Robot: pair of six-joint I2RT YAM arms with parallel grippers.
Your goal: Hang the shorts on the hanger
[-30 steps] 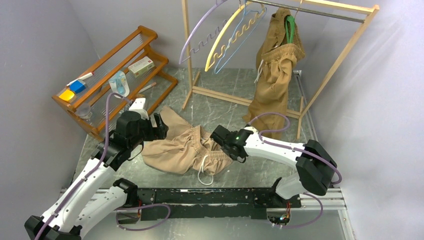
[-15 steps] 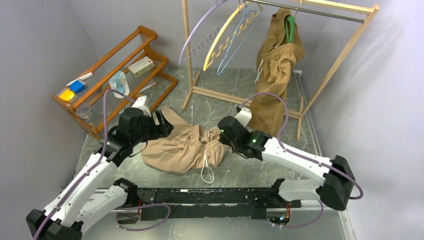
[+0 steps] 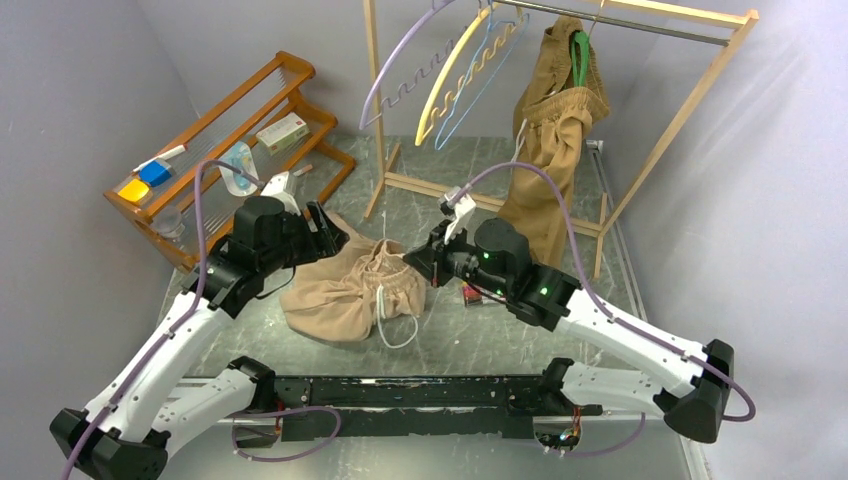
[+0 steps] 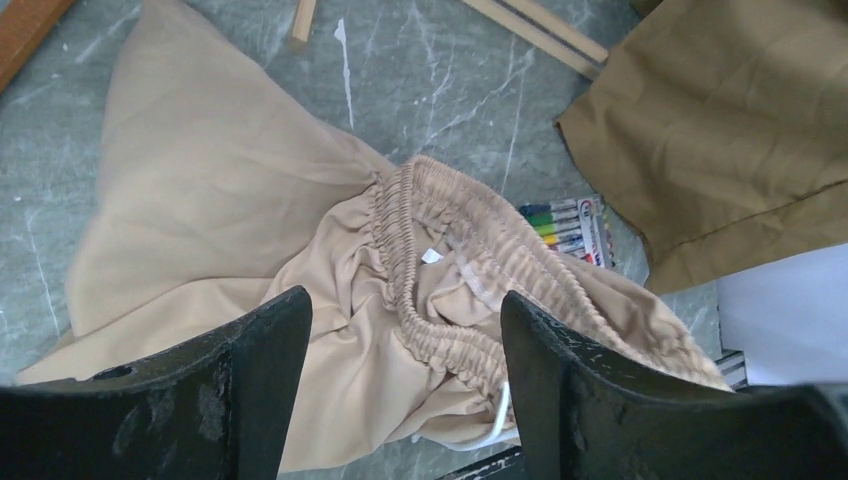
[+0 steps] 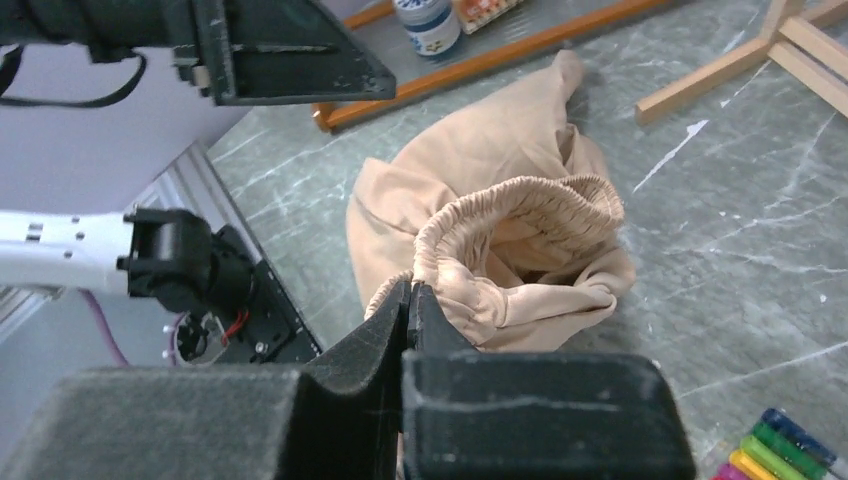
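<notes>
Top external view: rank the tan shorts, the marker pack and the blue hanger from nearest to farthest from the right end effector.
1. tan shorts: waistband pinched in the right end effector, mostly to its left.
2. marker pack: on the table just to its right.
3. blue hanger: up on the rail at the back.

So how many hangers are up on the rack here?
4, all on the rail: lilac hanger, yellow hanger and light-blue hanger bunched at its left end, green hanger inside the brown shorts further right. More may be hidden behind them.
</notes>
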